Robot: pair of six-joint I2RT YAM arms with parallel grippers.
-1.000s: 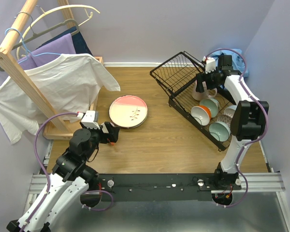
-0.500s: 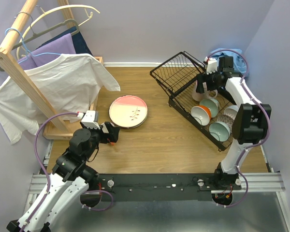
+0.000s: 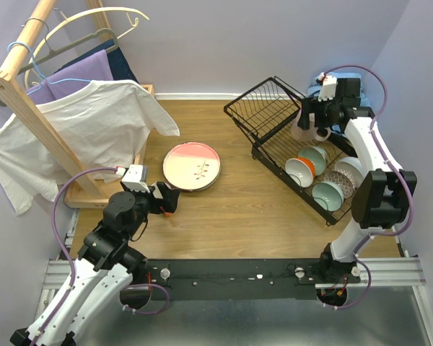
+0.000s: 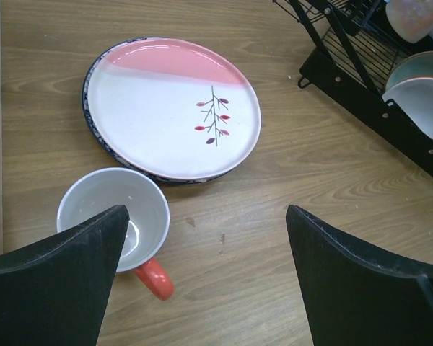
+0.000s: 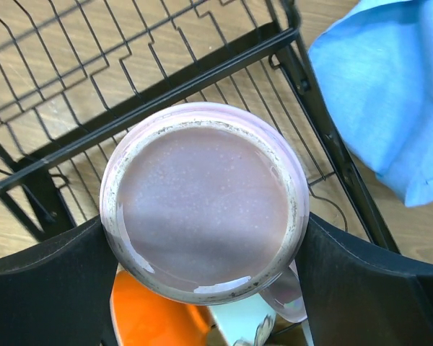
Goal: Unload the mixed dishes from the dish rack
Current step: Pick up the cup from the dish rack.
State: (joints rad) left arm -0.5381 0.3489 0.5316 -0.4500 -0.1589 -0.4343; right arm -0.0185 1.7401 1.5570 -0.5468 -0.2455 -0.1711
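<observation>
The dish rack (image 3: 268,109) is set at the right of the surface (image 3: 260,209), bowls (image 3: 327,194) stood in it; the pink-and-cream plate (image 3: 192,166) is laid left of it. A pink mug (image 5: 202,205) is clamped in the right claw (image 3: 314,120) over the rack's far end; the left claw (image 4: 206,213) is held wide open, empty, near the plate.

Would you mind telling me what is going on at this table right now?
A black wire dish rack is being unloaded. The right gripper is closed around a pale pink ceramic mug with a pale purple underside, over the rack's far end. Bowls, one pale green, stand in the rack. The left gripper hangs open over the wooden table, above a white mug with an orange handle beside a round pink-and-cream plate with a leaf sprig.
</observation>
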